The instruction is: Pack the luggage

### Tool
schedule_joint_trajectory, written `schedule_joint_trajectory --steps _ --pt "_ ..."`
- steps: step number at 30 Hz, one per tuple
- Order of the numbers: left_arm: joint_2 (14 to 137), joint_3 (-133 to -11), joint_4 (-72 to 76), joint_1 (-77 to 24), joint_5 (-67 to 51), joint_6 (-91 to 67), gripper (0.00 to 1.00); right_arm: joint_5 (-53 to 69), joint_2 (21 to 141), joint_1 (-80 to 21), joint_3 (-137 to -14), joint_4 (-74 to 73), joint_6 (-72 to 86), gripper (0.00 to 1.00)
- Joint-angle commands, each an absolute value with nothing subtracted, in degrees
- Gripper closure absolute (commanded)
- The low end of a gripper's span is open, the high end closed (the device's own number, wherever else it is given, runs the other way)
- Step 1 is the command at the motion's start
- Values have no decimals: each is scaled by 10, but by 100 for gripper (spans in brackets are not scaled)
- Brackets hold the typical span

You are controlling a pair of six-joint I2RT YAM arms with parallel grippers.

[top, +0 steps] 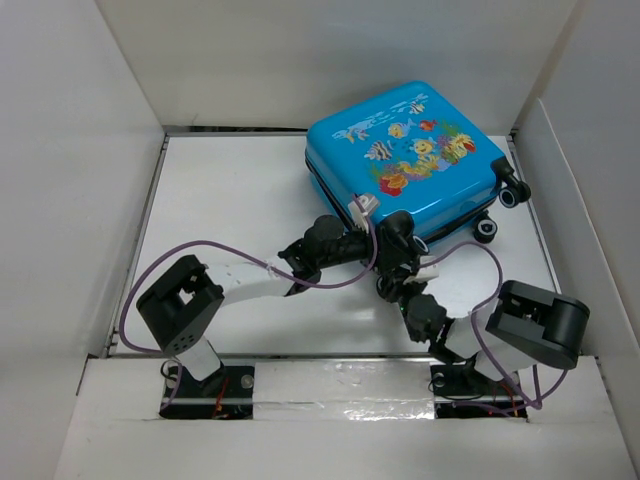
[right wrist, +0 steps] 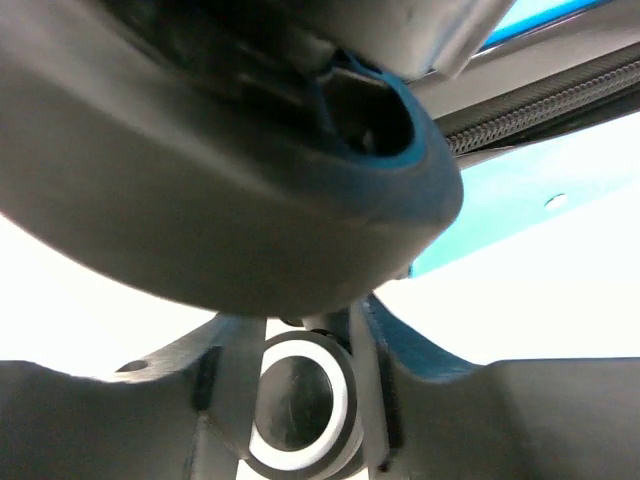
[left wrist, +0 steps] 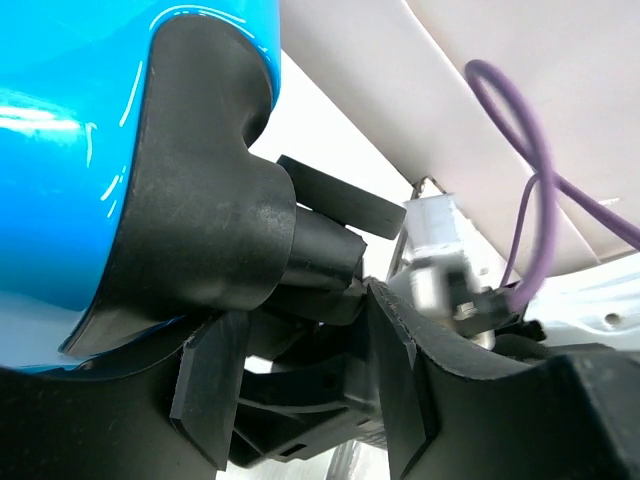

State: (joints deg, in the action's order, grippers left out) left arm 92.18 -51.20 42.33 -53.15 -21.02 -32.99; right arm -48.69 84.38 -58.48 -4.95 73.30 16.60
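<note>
two arms [top: 250, 287] stretched to the luggage [top: 400, 150], right gripper [right wrist: 298, 385] part open at its caster wheel [right wrist: 300, 410] — left gripper [left wrist: 300, 340] alongside, hold unclear

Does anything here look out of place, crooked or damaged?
Nothing looks spilled or damaged. The luggage lies flat and looks closed, but turned askew to the table edges, close to the right wall. One caster wheel sits between the fingers of the right gripper, an unusual place to take hold.

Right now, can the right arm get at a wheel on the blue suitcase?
Probably yes. The right wrist view shows a black-and-white wheel of the suitcase sitting inside the right tool, with nothing in between. I can't tell if it is squeezed.
</note>
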Motion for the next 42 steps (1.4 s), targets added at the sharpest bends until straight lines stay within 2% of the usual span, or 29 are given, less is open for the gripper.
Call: schedule_joint_trajectory --steps 1,5,8,14,17,19,26,29,33,42 --pt "887 -548 458 -522 -197 -307 53 -547 805 -592 -54 881 149 53" --pt "887 -550 455 -522 -195 -306 53 -545 722 -592 -52 810 147 52" --pt "888 -553 456 -522 -198 -306 53 -520 645 -592 -68 689 175 52" --pt "893 -552 465 -517 -208 -314 54 -485 638 -586 -102 619 167 52" --pt "891 -552 465 -517 -209 -314 53 -476 677 -586 -96 663 175 55" --pt "889 -552 463 -517 -209 -313 53 -485 700 -586 -84 710 169 61" --pt "895 -556 465 -512 -213 -313 54 -469 688 -592 -86 637 199 58" --pt "899 -559 468 -512 -216 -314 54 -486 693 -592 -85 671 165 58" --pt "904 -560 468 -512 -220 -316 54 -465 701 -576 -119 629 150 61" --pt "907 -566 469 -512 -228 -319 54 -466 728 -564 -120 686 131 69"
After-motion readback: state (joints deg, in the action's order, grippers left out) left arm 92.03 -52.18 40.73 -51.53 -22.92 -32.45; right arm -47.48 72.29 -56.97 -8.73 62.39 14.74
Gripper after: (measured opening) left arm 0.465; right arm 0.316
